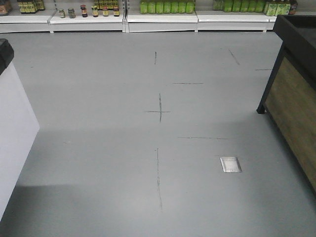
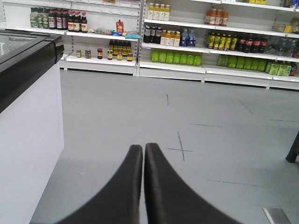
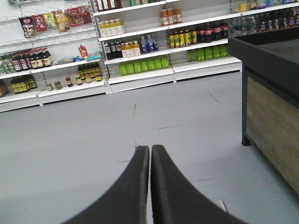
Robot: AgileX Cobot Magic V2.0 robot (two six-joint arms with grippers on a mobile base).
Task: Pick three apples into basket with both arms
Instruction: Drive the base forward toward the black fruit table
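Left gripper (image 2: 143, 149) and right gripper (image 3: 150, 150) each hang with fingers pressed together, holding nothing. No apples or basket show in any view, so a reach from here would likely go blind, or the base could clip the wooden stand (image 1: 295, 106). Beside the stand lies the grey floor (image 1: 148, 148), marked with thin crosses. Beyond the stand are stocked shelves (image 1: 160, 19).

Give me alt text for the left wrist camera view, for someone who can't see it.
The left gripper, shut and empty, points across a grey floor toward store shelves of bottled drinks and jars; a white counter stands at image left.
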